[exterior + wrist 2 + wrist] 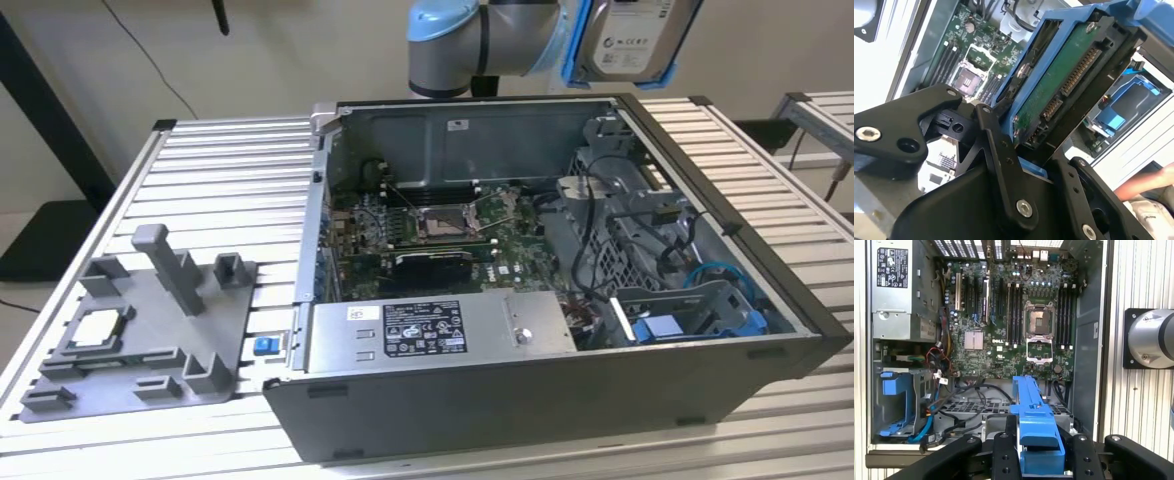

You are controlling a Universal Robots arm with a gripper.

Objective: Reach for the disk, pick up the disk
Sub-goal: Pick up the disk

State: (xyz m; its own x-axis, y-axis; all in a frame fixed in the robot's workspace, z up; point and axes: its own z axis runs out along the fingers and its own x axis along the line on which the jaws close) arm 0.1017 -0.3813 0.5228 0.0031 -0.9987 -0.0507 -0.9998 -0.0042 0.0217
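The disk (pixel 627 35), a silver drive with a white label in a blue plastic bracket, hangs high above the far right corner of the open computer case (pixel 561 420), beside the arm's blue-capped shoulder (pixel 461 40). My gripper (pixel 1041 452) is shut on the disk, with its black fingers (pixel 1004 455) clamped on both sides of the blue bracket edge (pixel 1035 420). In the second wrist view the disk's green circuit board and connectors (pixel 1064 85) face the camera, tilted, and the gripper (pixel 1029 160) holds the bracket at its lower end.
Below lie the motherboard (pixel 1019 315), the power supply (pixel 441 330) and a drive cage with a blue bracket (pixel 896 400) among cables. A grey fixture (pixel 147 340) holding a small silver chip sits at the exterior view's left. A hand (pixel 1149 185) shows beside the case.
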